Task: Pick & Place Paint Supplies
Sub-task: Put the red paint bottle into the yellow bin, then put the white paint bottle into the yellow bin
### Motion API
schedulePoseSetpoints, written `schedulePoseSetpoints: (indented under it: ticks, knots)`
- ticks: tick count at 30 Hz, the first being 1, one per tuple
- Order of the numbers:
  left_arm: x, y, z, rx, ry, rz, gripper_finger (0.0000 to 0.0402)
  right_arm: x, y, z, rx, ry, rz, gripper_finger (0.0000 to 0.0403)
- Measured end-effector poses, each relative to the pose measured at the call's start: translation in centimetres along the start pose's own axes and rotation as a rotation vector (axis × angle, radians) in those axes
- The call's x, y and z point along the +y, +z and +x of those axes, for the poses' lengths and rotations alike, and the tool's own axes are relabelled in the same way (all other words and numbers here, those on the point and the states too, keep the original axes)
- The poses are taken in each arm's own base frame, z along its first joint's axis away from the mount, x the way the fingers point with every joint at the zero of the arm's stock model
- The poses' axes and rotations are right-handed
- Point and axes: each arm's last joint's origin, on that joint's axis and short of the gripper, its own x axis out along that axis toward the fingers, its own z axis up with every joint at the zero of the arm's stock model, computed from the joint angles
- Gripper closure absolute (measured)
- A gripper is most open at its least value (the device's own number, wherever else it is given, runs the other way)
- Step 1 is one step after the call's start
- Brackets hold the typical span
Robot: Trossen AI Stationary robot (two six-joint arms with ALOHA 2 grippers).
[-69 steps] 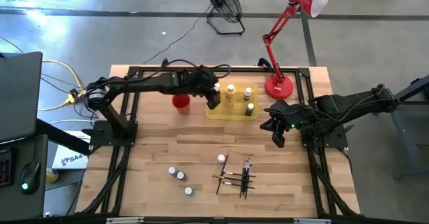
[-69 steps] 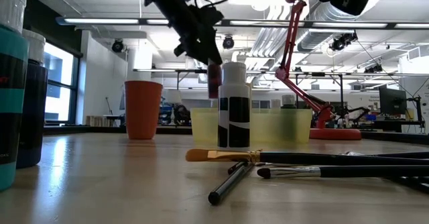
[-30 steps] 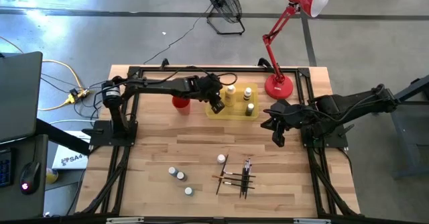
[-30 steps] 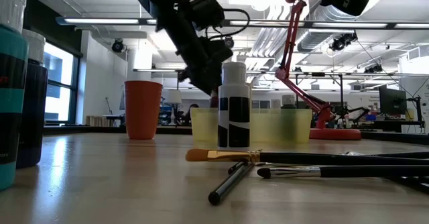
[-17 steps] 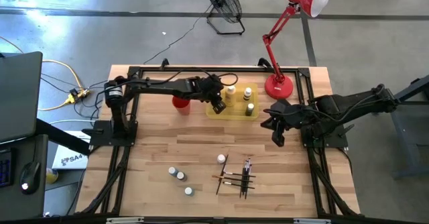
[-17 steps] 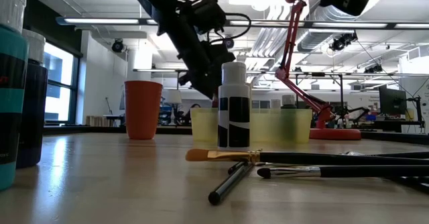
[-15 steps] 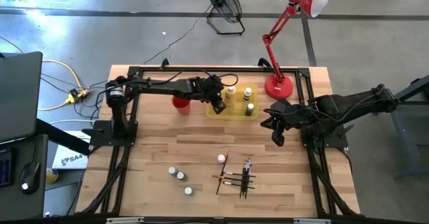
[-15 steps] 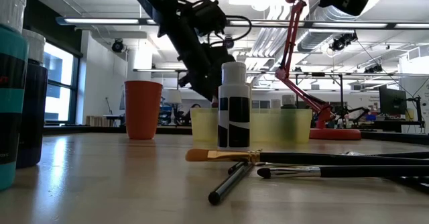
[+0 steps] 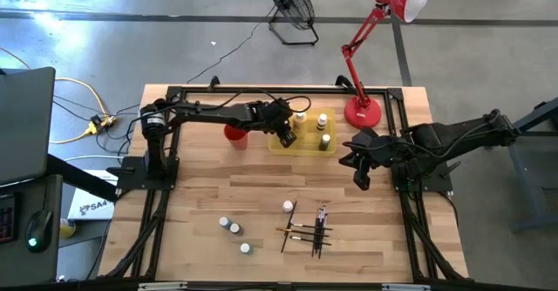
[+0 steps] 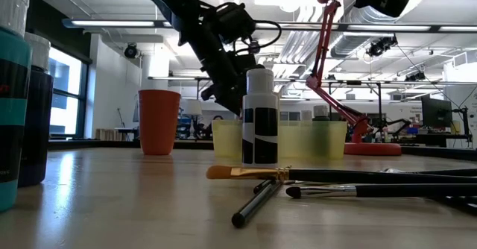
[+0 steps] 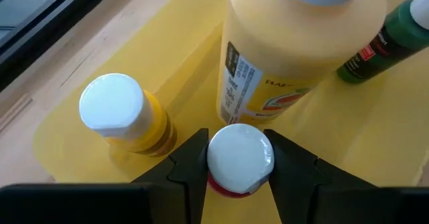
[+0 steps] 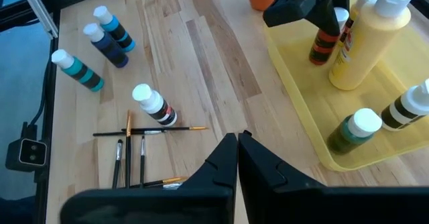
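Note:
My left gripper (image 11: 238, 174) is over the yellow tray (image 9: 301, 145) at the far middle of the table. It is shut on a small red-bodied bottle with a white cap (image 12: 325, 41). A large yellow bottle (image 11: 295, 49), a small yellow bottle (image 11: 120, 113) and a green bottle (image 11: 382, 39) stand upright in the tray around it. Three blue-banded bottles (image 9: 232, 228), a black-and-white bottle (image 9: 288, 206) and several brushes (image 9: 309, 228) are on the near part of the table. My right gripper (image 9: 362, 179) hovers shut at the right side. My left gripper pinches the small bottle by its white cap (image 11: 240, 153), one finger on each side. The fingers slant down from the table's left. The bottle hangs roughly upright below them, inside the tray next to the large yellow bottle. Whether its base touches the tray floor I cannot tell.
A red cup (image 9: 234, 132) stands just left of the tray. A red desk lamp has its base (image 9: 362, 113) at the far right. The black-and-white bottle (image 10: 259, 118) hides my left fingertips in the low view. Bare wood lies between the tray and the brushes.
My left gripper, still shut on the small bottle, has sunk a little into the tray and edged toward the large yellow bottle. The bottle has stayed upright in the hold.

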Motion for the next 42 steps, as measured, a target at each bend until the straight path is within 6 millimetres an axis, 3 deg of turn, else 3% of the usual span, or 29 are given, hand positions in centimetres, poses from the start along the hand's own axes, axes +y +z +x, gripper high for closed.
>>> schedulePoseSetpoints:
  ticks: [6,18,31,42]
  knots:
    - [-0.3,-0.2,0.1,0.009,-0.006,0.009,0.0243,0.0,0.0,0.0,0.000,0.000,0.000,0.0398]
    - [-0.3,-0.3,0.1,0.024,-0.036,0.026,0.0235,0.0,0.0,0.0,0.000,0.000,0.000,0.0398]
    - [-0.2,-0.8,0.2,0.064,-0.030,0.043,0.0107,0.0,0.0,0.0,0.000,0.000,0.000,0.0398]
    - [0.0,-1.3,0.1,0.125,-0.012,0.053,0.0093,0.0,0.0,0.0,0.000,0.000,0.000,0.0398]
